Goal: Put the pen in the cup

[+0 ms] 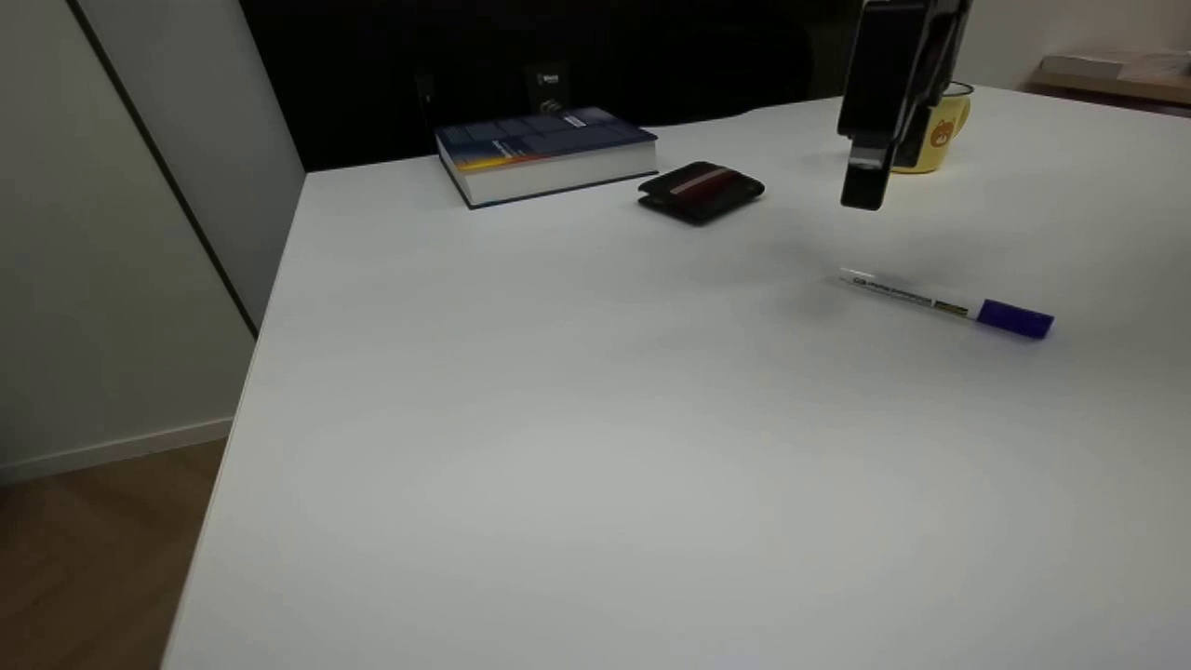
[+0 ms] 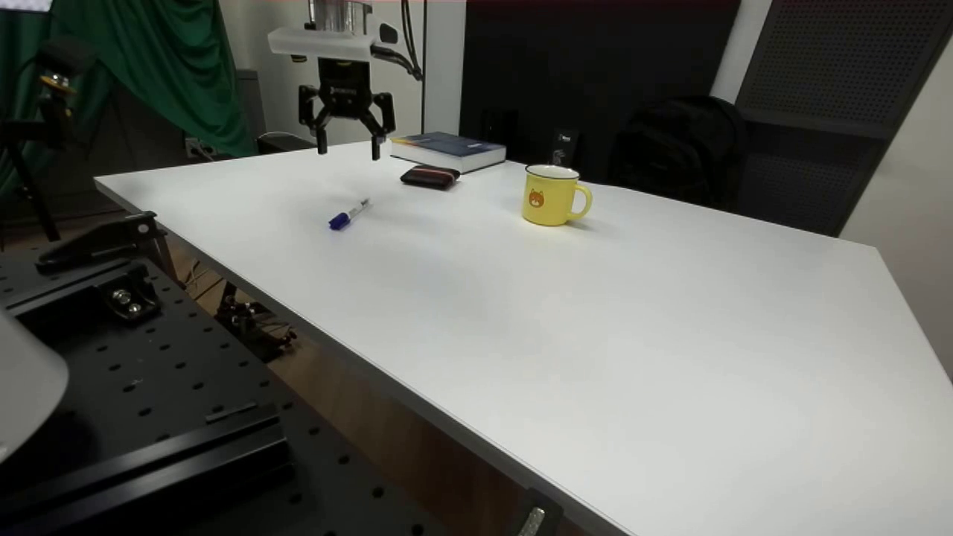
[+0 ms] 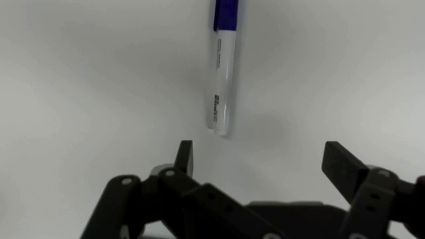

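Because the pen (image 3: 224, 76) is lying beyond the fingertips (image 3: 185, 153) in the wrist view, its plain end pointing toward the gripper (image 3: 258, 150), closing from here would probably be catching only air. The fingers are standing wide apart, holding nothing, and the pen is appearing nearer the finger at that view's left, so a descent without sideways correction could be nudging the round barrel and rolling it along the counter (image 3: 83, 83).

In an exterior view, the gripper (image 2: 348, 152) is hovering above the counter, touching nothing, with the pen (image 2: 359, 208) resting flat there. The yellow cup (image 2: 547, 197) is standing upright, well apart from the pen, so a weak grip near the plain end could be letting it swivel during the carry. A pen arriving level would likely be bridging the rim or bumping the cup.

In an exterior view, the gripper's fingers (image 1: 865, 186) are hiding part of the cup (image 1: 938, 154), so anyone steering by that angle could be misjudging its mouth. The black wallet (image 1: 702, 194) is sitting apart from the pen (image 1: 907, 290), seemingly posing little danger.
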### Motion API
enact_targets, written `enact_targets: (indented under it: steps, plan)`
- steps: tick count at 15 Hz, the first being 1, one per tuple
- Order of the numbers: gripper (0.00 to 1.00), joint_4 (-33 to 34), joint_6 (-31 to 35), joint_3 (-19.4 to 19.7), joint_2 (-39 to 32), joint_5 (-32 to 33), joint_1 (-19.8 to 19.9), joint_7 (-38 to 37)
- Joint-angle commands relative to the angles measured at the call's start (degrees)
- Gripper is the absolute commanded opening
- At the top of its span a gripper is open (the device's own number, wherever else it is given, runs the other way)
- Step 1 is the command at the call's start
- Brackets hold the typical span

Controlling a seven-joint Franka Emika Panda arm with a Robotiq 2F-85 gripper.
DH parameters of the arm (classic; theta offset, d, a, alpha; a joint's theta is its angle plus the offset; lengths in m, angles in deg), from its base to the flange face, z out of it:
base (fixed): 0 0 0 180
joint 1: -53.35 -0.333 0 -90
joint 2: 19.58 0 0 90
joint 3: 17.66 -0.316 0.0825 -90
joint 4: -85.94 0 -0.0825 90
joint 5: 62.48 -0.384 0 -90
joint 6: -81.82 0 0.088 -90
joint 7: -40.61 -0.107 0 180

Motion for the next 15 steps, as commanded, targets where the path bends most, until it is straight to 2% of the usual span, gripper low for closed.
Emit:
enact_targets:
  steps: [1,6,15]
  plan:
    - [1.00,6.6,0.6,1.9,-8.0,1.3,-1.9,-3.4]
    - [1.00,9.1,0.0,3.2,-11.4,0.8,-3.0,-4.0]
    - [1.00,5.8,0.8,3.8,-9.5,-0.5,-1.0,-3.6]
